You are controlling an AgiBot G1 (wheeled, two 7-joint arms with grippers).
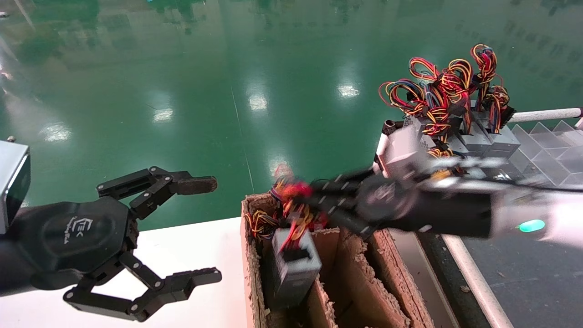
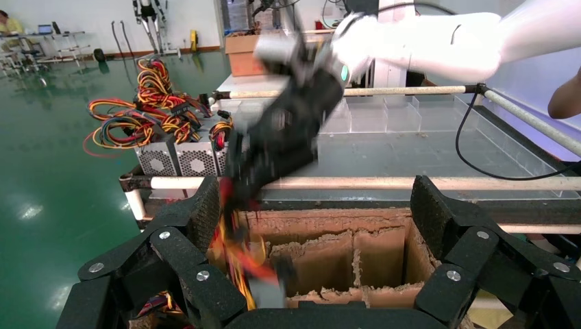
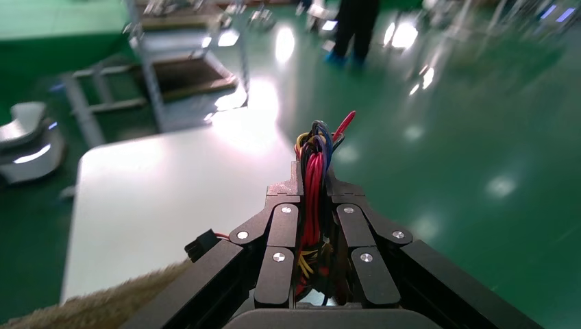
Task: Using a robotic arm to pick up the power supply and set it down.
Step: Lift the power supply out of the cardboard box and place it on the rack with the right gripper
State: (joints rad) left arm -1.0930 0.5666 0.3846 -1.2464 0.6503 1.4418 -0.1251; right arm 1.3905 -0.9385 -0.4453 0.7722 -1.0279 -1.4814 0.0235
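A: So, biggest things first, what is in front of you?

B: Across the upper half of the head view, bare green floor (image 1: 182, 91). Low in the middle stands the cardboard box (image 1: 364, 273) with its dividers, and at the upper right a cart (image 1: 546, 113) carries a row of spare power supplies (image 1: 478, 136), their wire looms sticking up.

A: And the unit you are after?

B: That power supply (image 1: 294, 266) hangs just below centre of that frame, tilted, its lower end inside the leftmost slot of the box. I judge I am lifting it out, so it is gripped but not yet clear of the slot.

A: Why does it hang crooked?

B: Because my right gripper (image 1: 319, 205) has it by the wire bundle (image 3: 315, 178) rather than the casing. My wrist camera shows the fingers (image 3: 284, 233) pressed together on the red, yellow and black wires, so the unit dangles below the grip, free to swing.

A: Your other arm?

B: My left gripper (image 1: 200, 228) waits at the lower left of the head view, beside the box over the white table (image 1: 182, 246), fingers spread wide, holding nothing, probably to stay clear of the slot.
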